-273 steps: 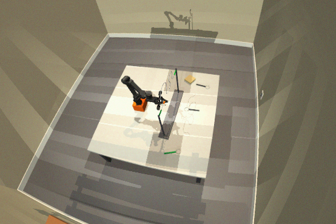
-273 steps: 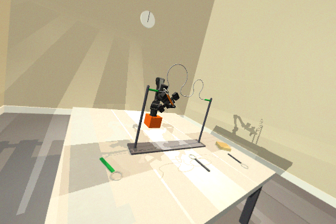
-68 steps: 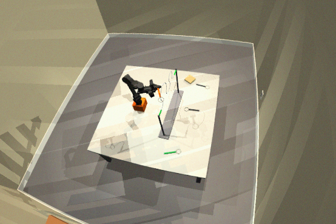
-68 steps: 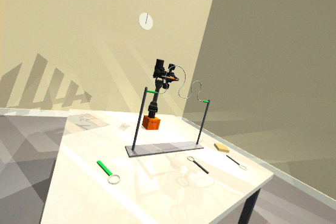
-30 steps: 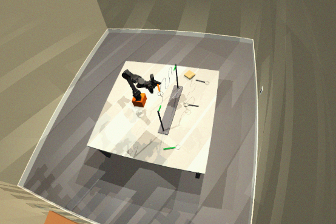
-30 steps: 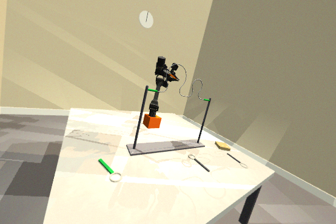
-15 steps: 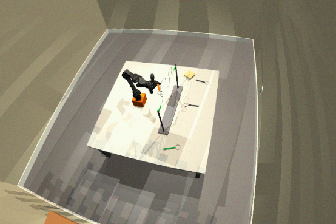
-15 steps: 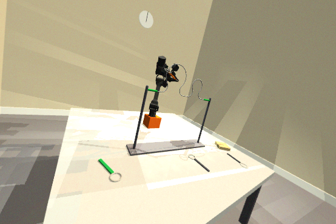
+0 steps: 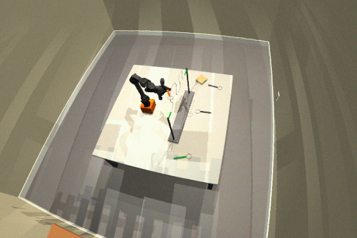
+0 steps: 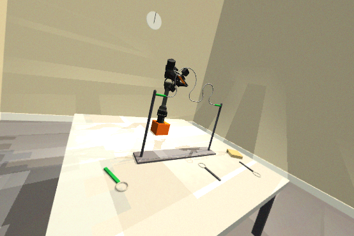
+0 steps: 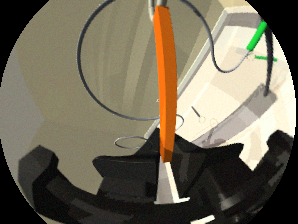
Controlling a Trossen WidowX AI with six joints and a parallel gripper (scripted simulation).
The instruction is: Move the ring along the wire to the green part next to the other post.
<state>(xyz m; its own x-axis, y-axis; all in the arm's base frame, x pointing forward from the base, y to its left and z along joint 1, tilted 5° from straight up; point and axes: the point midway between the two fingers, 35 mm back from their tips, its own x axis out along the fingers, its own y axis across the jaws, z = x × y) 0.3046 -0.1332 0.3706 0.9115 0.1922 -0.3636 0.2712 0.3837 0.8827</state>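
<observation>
My gripper (image 9: 167, 89) (image 11: 160, 129) is shut on the near end of the orange handle (image 9: 169, 93) (image 10: 181, 80) (image 11: 166, 85). The ring (image 9: 173, 98) is at the handle's other end, cut off at the top of the wrist view. It is around the grey wire (image 10: 196, 82) (image 11: 78, 55), as far as I can tell, above and beyond the green part (image 9: 169, 115) (image 10: 160, 94) (image 11: 256, 36) by the near post (image 9: 171, 128) (image 10: 148, 123). Whether it touches the wire is too small to tell. The other green part (image 9: 185, 72) (image 10: 218, 105) is by the far post (image 9: 187, 80) (image 10: 215, 126).
The posts stand on a grey base (image 9: 178, 128) (image 10: 169, 156). Beyond it lie a green-handled ring (image 9: 180, 157) (image 10: 112, 175), two dark-handled rings (image 9: 205, 111) (image 10: 213, 174) and a yellow block (image 9: 202, 79) (image 10: 234, 153). The wire's tall loops are close to the gripper.
</observation>
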